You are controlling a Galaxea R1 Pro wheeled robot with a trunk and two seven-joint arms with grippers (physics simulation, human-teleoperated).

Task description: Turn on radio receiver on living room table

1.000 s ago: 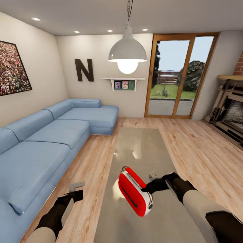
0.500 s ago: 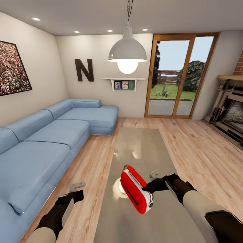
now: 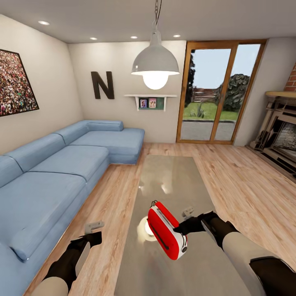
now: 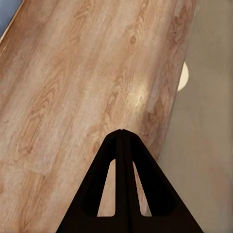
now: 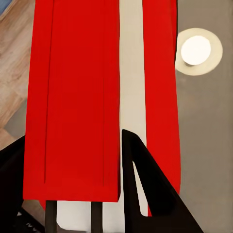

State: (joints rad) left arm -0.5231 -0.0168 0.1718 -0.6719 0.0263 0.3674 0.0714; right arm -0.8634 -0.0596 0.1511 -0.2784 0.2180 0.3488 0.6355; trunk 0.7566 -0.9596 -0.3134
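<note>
Lower center, the right pincer [image 3: 177, 230] touches the red radio receiver [image 3: 166, 235], grip unclear, above the grey table [image 3: 172, 176]; the left pincer [image 4: 122, 132], lower left, is pressed together.

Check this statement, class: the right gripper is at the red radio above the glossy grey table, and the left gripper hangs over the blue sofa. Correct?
Not quite. The left gripper hangs over the wood floor, as the left wrist view shows. The right gripper is at the radio above the table.

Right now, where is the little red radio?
In the head view the radio receiver is tilted above the near end of the shiny grey table, just right of the blue sofa, with the right end effector at its side.
</note>
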